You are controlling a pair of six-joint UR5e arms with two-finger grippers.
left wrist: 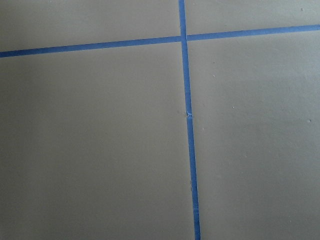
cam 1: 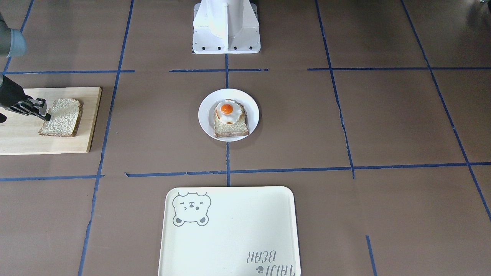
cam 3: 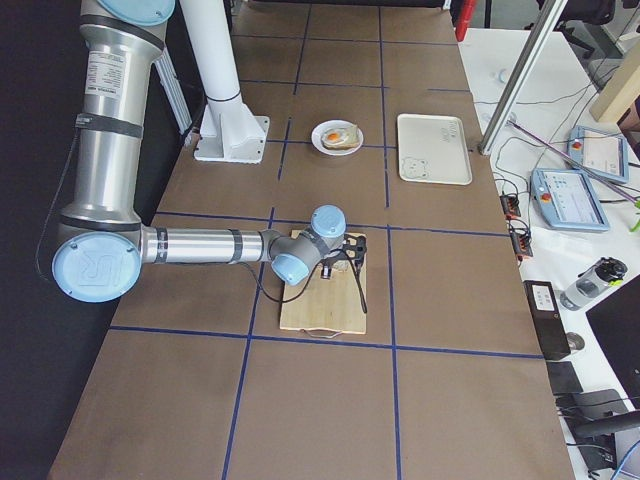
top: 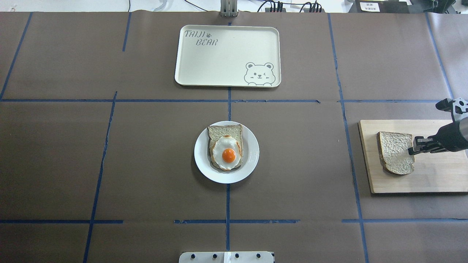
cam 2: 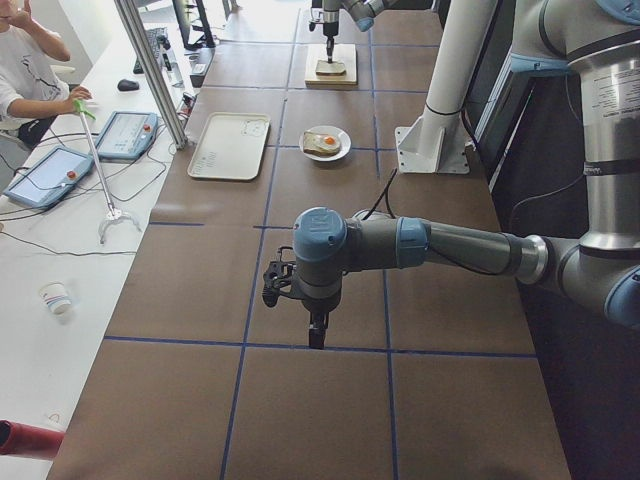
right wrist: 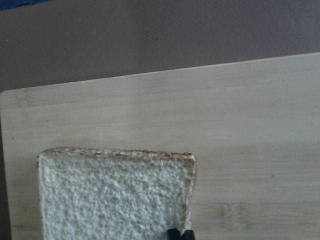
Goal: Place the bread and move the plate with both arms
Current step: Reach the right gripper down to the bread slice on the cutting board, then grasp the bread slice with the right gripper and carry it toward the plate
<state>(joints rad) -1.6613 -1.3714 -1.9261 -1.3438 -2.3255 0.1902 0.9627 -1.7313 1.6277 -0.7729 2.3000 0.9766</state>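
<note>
The bread (cam 1: 63, 119) lies on a wooden cutting board (cam 1: 23, 138) at the robot's right side; it also shows in the overhead view (top: 395, 151) and the right wrist view (right wrist: 110, 200). My right gripper (cam 1: 43, 114) is low at the slice's outer edge, its jaws closed on the crust (right wrist: 189, 200). The white plate (cam 1: 207, 126) sits at the table's middle and holds a slice topped with a fried egg (cam 1: 229, 119). My left gripper (cam 2: 316, 340) hangs over bare table far from both; I cannot tell whether it is open or shut.
A cream tray with a bear drawing (top: 226, 54) lies beyond the plate on the operators' side. The white robot base (cam 1: 226, 27) stands behind the plate. Blue tape lines cross the brown table cover.
</note>
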